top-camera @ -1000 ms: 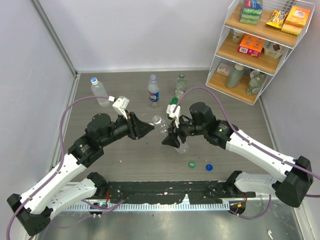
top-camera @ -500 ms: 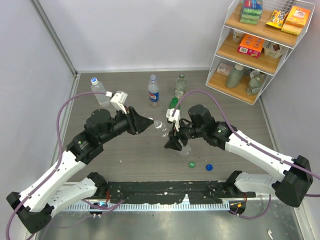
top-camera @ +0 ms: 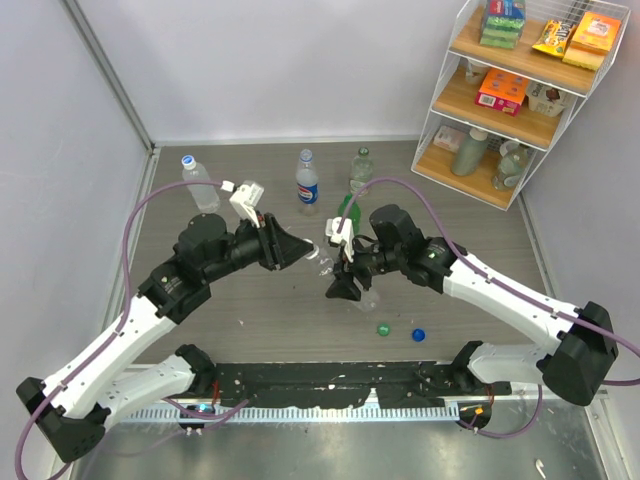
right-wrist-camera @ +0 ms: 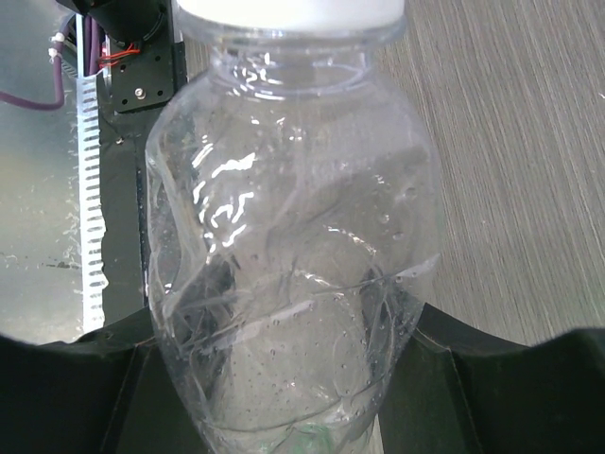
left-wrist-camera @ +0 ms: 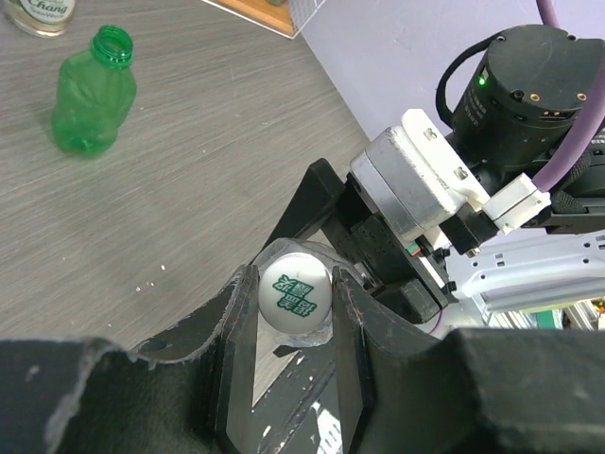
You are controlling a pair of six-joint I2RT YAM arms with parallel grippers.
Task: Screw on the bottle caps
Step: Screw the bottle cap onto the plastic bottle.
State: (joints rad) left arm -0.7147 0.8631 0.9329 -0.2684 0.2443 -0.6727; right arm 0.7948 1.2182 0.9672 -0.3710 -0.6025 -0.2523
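Note:
My right gripper is shut on the body of the plain clear bottle, which it holds tilted above the table. The bottle's neck points at my left gripper. The white cap, printed in green, sits on that neck, and my left gripper is shut on it. In the right wrist view the white cap shows at the top edge. The green bottle stands uncapped beyond the arms. The cola-label bottle stands further back. A green cap and a blue cap lie on the table near the right arm.
A clear bottle with a blue cap stands at the back left, and another clear bottle stands beside the cola one. A white wire shelf with snacks fills the back right corner. Walls close off the left and the back.
My left wrist has turned while gripping the white cap, and its gripper has moved slightly away from the near edge. The right gripper and the bottle have moved a little lower.

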